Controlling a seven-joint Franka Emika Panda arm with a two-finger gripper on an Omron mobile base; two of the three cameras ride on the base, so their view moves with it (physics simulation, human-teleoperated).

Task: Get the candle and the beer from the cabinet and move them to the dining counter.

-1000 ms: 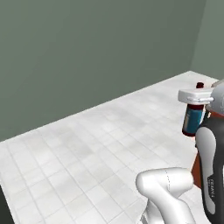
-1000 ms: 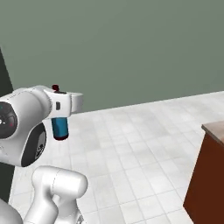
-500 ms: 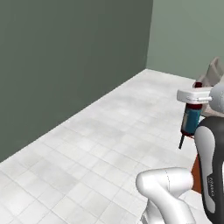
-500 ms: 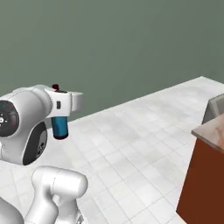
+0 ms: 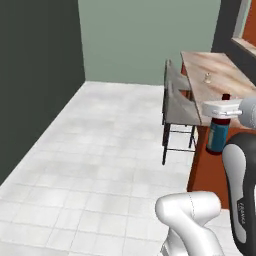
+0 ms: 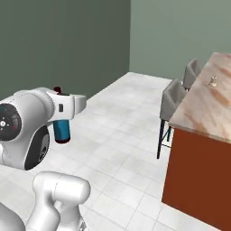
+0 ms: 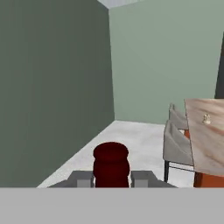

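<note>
Arm: glossy white rounded shells w/ dark grey/black joint sections; big round white elbow housing at lower part of both base views; right base view shows a black circular joint cap w/ a small red dot and pale markings; left base view shows a dark forearm segment w/ small pale lettering, illegible; hand is a flat white block; gripper (image 7: 112, 180) has two small grey finger tips (image 7: 82, 179), squared-off, seen from hand view.

— Where's the beer (image 5: 218, 134)?
— Upright in the air, off the near end of the dining counter (image 6: 212, 113); dark bottle, blue label, red-brown cap.
— And the candle (image 6: 213, 81)?
— Small, cream, standing on that marbled counter, far from the near end.
</note>
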